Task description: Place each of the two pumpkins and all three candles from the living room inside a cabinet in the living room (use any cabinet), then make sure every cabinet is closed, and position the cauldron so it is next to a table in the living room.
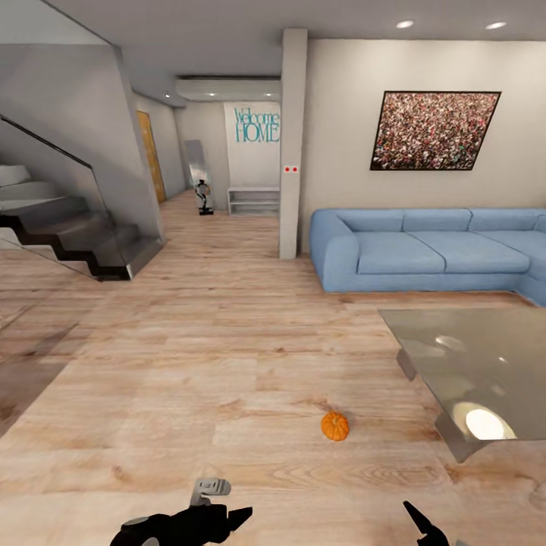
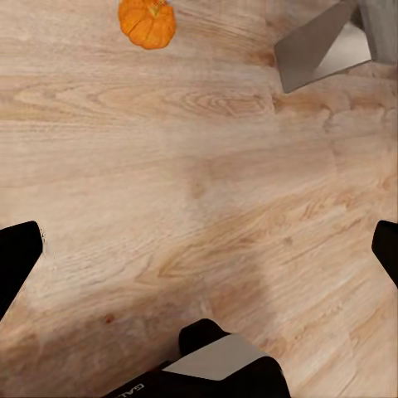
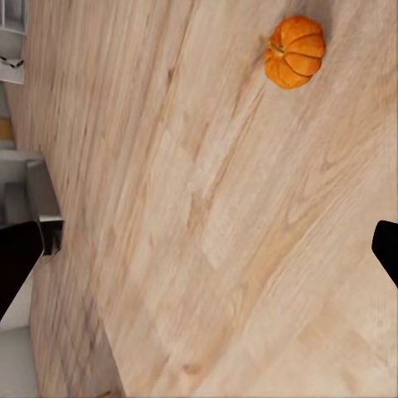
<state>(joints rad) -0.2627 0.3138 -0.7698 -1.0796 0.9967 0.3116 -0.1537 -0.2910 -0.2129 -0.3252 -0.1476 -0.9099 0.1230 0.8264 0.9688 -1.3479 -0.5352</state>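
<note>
Pumpkin, small bright orange ribbed one (image 1: 334,425), sits on light wood plank floor (image 1: 189,364) near corner of my low glass-topped table (image 1: 485,364). Left tool (image 2: 199,249) & right tool (image 3: 199,249) both wide open, empty, hovering above floor.

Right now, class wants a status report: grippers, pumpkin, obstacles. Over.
Left gripper open, empty; right gripper open, empty. One pumpkin on the wood floor ahead, untouched. Glass table close beside it, its leg nearest.
</note>
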